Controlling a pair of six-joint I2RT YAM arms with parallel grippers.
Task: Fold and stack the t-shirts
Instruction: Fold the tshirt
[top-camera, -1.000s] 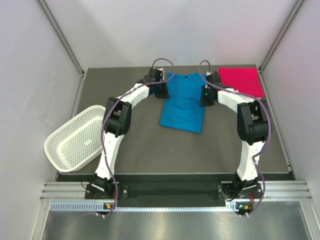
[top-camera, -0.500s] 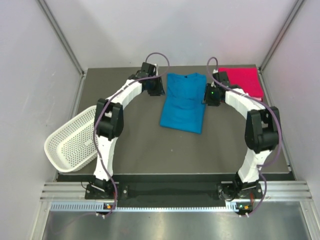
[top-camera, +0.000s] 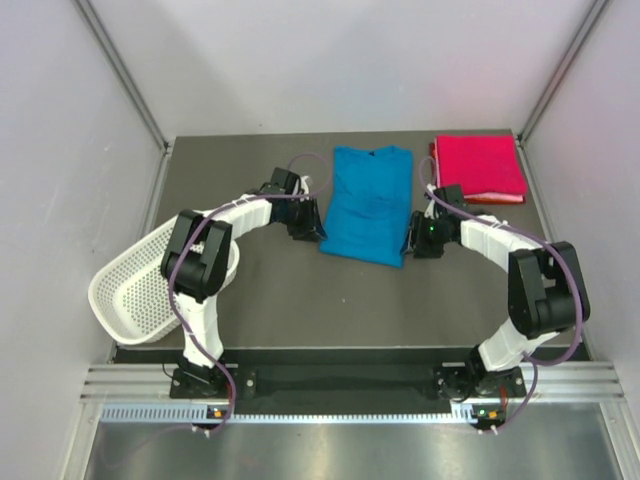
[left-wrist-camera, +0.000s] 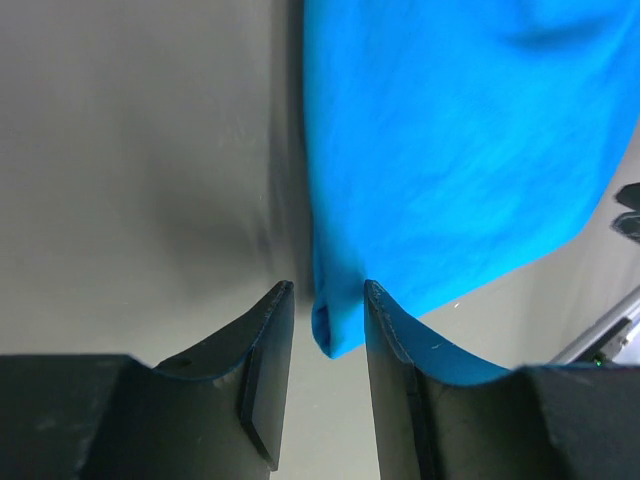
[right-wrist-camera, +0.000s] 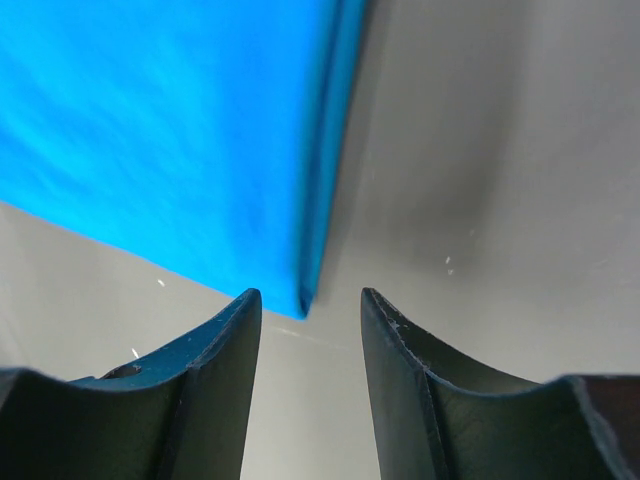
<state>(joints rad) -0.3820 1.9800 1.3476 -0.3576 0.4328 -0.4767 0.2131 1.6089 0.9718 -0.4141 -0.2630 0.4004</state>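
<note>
Blue t-shirt (top-camera: 368, 200) axis 12–6; left hand (left-wrist-camera: 323, 292) at 7 o'clock corner, right hand (right-wrist-camera: 308, 297) at 5, both spread

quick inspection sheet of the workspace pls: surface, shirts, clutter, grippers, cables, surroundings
surface: dark grey table, no spills or marks seen
job's things: blue shirt lies flat at centre back, sleeves tucked in; pink shirt folded at the far right corner; the two lie apart, not stacked
clutter: white mesh basket, tilted over the table's left edge
grippers: left gripper open, straddling the blue shirt's near left corner; right gripper open at its near right corner
cables: purple cables loop along both arms
surroundings: white walls on three sides, metal rail along the near edge
</note>
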